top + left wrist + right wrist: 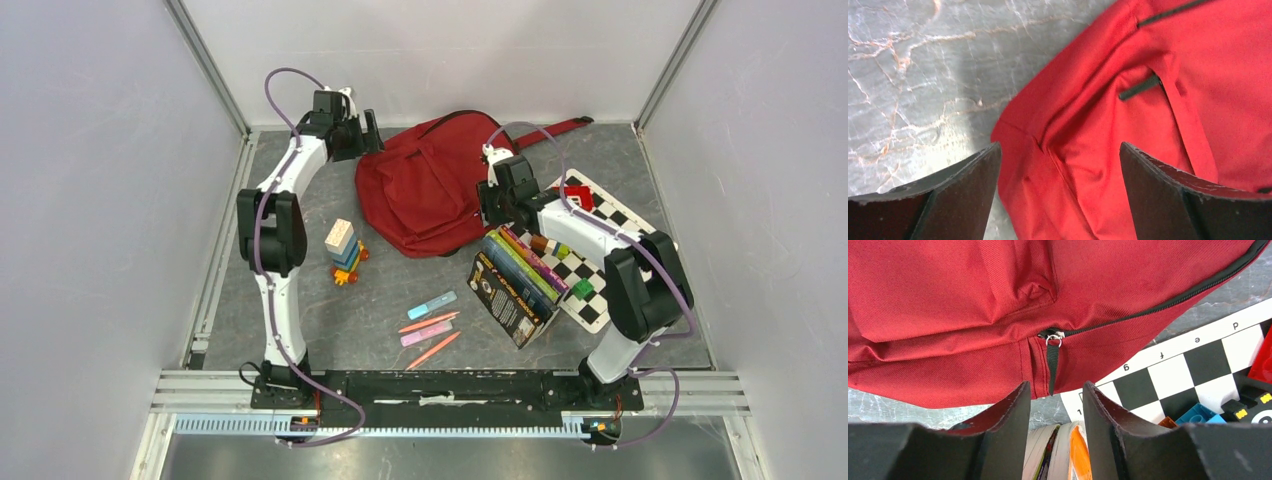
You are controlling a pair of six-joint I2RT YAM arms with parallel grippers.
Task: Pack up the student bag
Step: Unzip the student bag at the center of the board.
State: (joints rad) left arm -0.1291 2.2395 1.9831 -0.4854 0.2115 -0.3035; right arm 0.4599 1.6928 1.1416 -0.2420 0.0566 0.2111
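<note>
The student bag point(425, 195) lies upper centre in the overhead view with its zip closed, so I judge I'm at the opening step. My left claw point(1059, 150) gapes wide over the bag's corner, holding nothing. My right claw point(1056, 386), narrowly parted and empty, sits just below the zip pull point(1052, 362). Next I need to pinch that pull.
</note>
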